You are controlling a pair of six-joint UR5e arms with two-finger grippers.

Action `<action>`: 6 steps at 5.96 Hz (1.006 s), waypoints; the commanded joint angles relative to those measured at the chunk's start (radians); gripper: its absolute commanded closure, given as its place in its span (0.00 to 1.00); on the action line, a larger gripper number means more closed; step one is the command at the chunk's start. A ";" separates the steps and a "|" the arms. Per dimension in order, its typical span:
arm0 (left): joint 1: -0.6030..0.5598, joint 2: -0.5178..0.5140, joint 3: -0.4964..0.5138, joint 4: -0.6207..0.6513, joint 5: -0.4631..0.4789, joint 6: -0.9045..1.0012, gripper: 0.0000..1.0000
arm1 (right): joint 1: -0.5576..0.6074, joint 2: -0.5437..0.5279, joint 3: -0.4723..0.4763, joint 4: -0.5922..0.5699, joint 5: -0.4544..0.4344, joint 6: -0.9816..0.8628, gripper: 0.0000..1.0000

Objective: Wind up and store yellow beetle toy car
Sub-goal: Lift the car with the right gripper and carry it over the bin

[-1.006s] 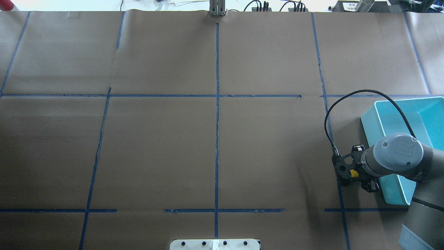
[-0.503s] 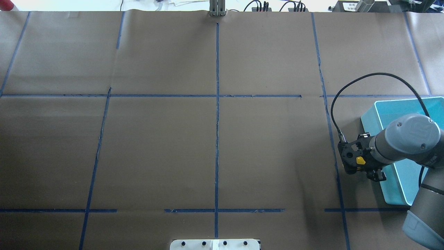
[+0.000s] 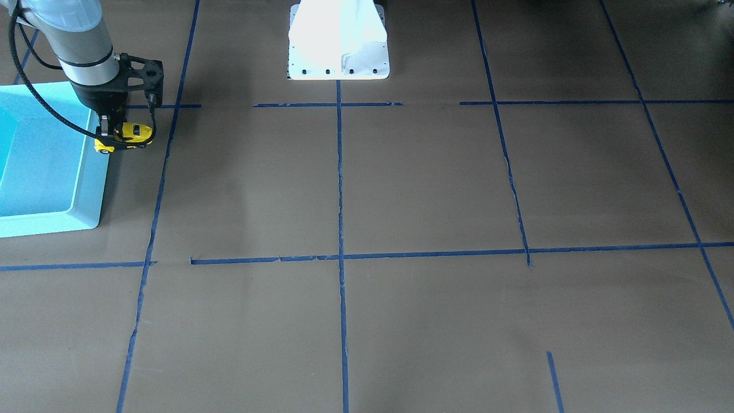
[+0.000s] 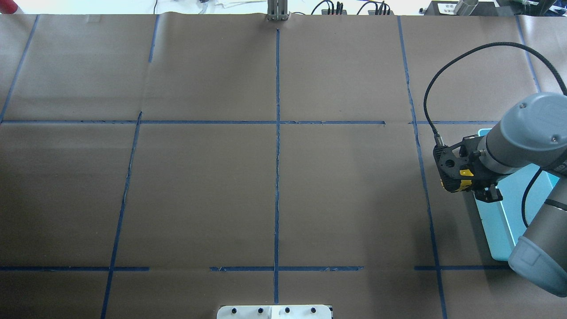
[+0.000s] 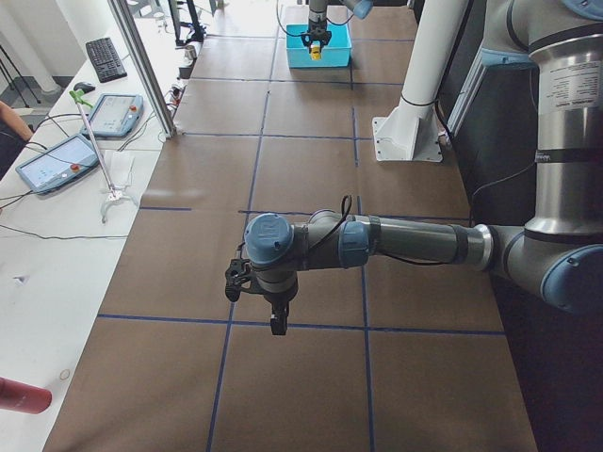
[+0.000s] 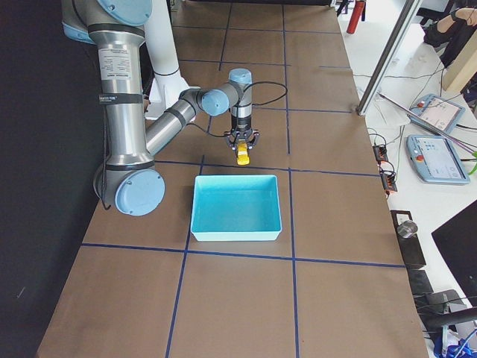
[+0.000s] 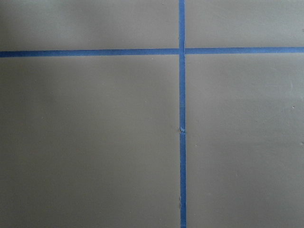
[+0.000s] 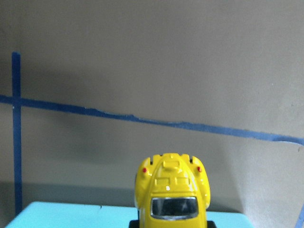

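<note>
My right gripper (image 3: 114, 131) is shut on the yellow beetle toy car (image 3: 133, 133) and holds it in the air, pointing down. The car hangs just outside the rim of the turquoise bin (image 3: 92, 172), near the middle of one side. The right wrist view shows the car (image 8: 173, 192) from above with the bin's rim (image 8: 71, 216) beneath it. The exterior right view shows the car (image 6: 243, 156) just past the bin's wall (image 6: 237, 235). My left gripper (image 5: 276, 325) hovers over bare table far from the bin; I cannot tell whether it is open or shut.
The brown paper table cover carries a grid of blue tape lines (image 4: 277, 133). The robot's white base plate (image 3: 338, 40) stands at the table's near edge. The bin (image 4: 487, 221) looks empty inside. A black cable (image 4: 447, 75) loops above the right wrist.
My right arm has carried the car away from the robot along the bin's side, toward the bin's far corner. The grip on the car is unchanged.
</note>
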 commanded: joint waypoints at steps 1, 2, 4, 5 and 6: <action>0.000 0.000 0.000 0.000 0.002 0.000 0.00 | 0.109 -0.073 0.003 -0.006 0.000 -0.180 0.99; 0.000 0.000 0.000 0.000 0.002 0.000 0.00 | 0.161 -0.127 0.000 0.010 0.003 -0.251 0.99; 0.000 0.000 0.000 0.000 0.002 0.000 0.00 | 0.197 -0.223 -0.040 0.142 0.032 -0.243 0.99; 0.000 0.000 0.000 0.002 0.002 0.000 0.00 | 0.210 -0.224 -0.058 0.144 0.086 -0.188 0.99; 0.000 0.000 0.000 0.000 0.002 0.000 0.00 | 0.209 -0.222 -0.077 0.145 0.112 -0.131 0.99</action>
